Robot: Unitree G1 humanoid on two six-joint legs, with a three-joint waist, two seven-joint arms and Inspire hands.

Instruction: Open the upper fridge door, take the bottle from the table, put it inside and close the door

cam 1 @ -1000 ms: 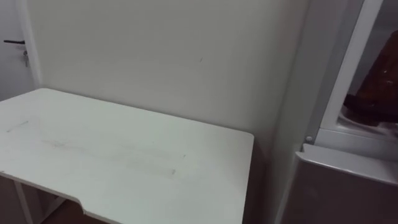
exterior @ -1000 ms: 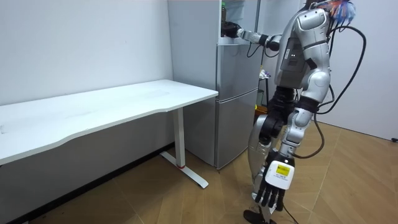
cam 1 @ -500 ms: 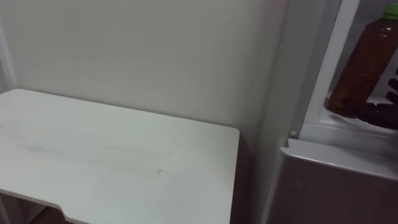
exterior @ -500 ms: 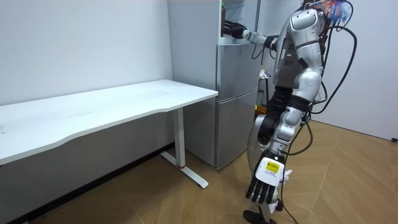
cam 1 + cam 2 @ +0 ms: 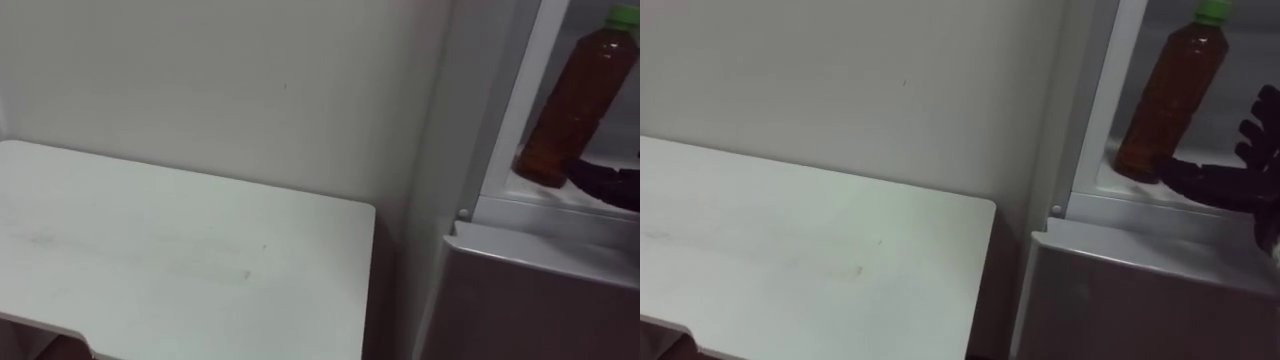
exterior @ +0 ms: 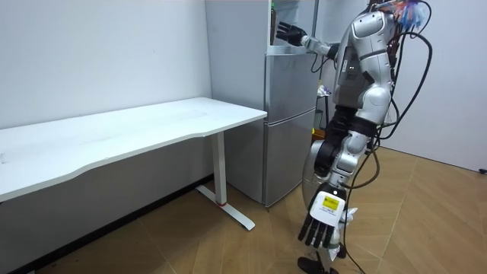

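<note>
White wall (image 5: 250,90) behind, bare white bench (image 5: 180,250) along it, and just past the bench's right edge the fridge (image 5: 1120,290), upper compartment open. Standing close in front of the fridge, going by the room view.

Brown bottle (image 5: 1168,95) with green cap (image 5: 1213,10) parked on the upper shelf (image 5: 1110,192), near the shelf's front edge and toward its left corner, upright or close to it. Right robot hand (image 5: 1220,185) reaching in low beside the base, fingers straight and spread apart, clamped on nothing; touching the base or just shy of it, impossible to call. Left robot hand (image 6: 323,227) hanging by the leg, fingers loose and apart, empty.

Looks like job nearly done, bar the exit and the door. Danger now: a clipped base. Spread fingers that near the foot of a tall, narrow bottle, so any sideways sweep or snag on the way out likely to rock it. Little room to recover so close to the front edge: over the lip and down to the floor (image 6: 228,251). Second worry: bottle too far forward, nudged over by the closing door. Best bet: straight back, low, clear of the base.
</note>
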